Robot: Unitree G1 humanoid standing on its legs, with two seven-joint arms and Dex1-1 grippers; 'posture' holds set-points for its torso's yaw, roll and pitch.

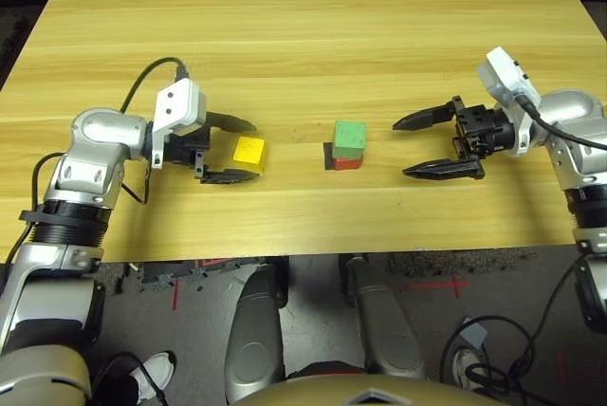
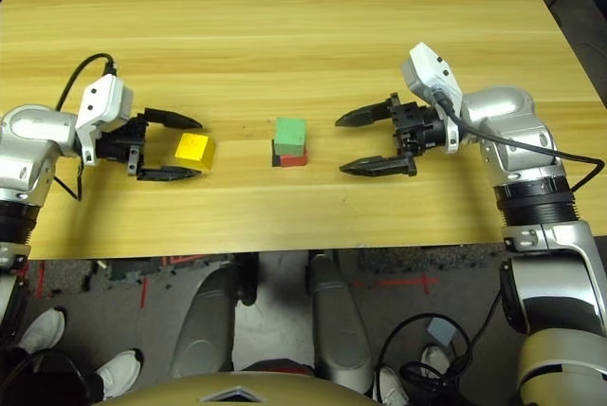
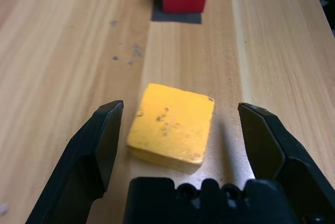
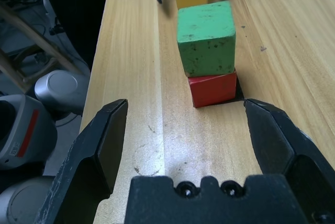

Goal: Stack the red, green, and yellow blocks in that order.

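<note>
Three blocks, one of each colour, and two grippers. The yellow block (image 3: 171, 127) lies on the table (image 1: 303, 36) between the wide-spread fingers of the left gripper (image 1: 233, 151), touching neither. Beyond its fingertips, the green block (image 1: 349, 137) sits on the red block (image 1: 346, 162); that stack stands just ahead of the right gripper (image 1: 432, 145), whose jaws are also wide and empty. The left wrist view shows a black patch (image 3: 175, 14) under the red block; the right wrist view shows the green block sitting slightly skewed.
</note>
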